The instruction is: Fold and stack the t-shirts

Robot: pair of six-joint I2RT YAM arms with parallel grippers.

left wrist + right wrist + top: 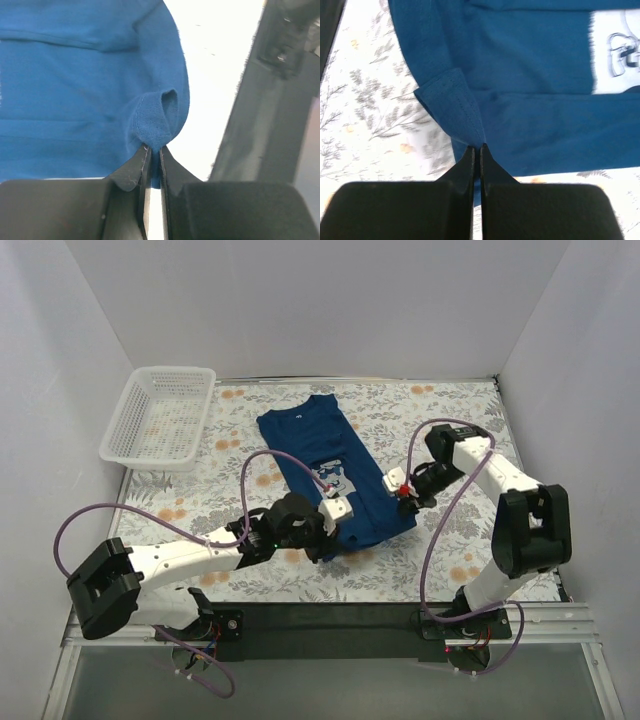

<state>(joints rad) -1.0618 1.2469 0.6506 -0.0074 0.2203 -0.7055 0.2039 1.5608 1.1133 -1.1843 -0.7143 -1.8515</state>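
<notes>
The floral table (pixel 455 415) fills the middle of the top view. The navy shirt (pixel 305 440) lies across its centre, collar toward the top of the frame and hem toward the lower right. The white basket (pixel 150 456) sits at the upper left, well apart from the shirt. The left arm (pixel 190 558) reaches in from the lower left, and the right arm (pixel 500 480) bends in from the right.

The left gripper (pixel 154 149) is clamped on a small bunched fold at the shirt's edge, with cloth squeezed between its closed fingers at the lower centre of its wrist view. The right gripper (pixel 476 148) is pinched tight on a stitched hem fold, raised into a little ridge. That is probably the shirt's right-hand edge, though the top view is too coarse to be sure. The grey print (pixel 615 50) shows at the upper right of the right wrist view.
</notes>
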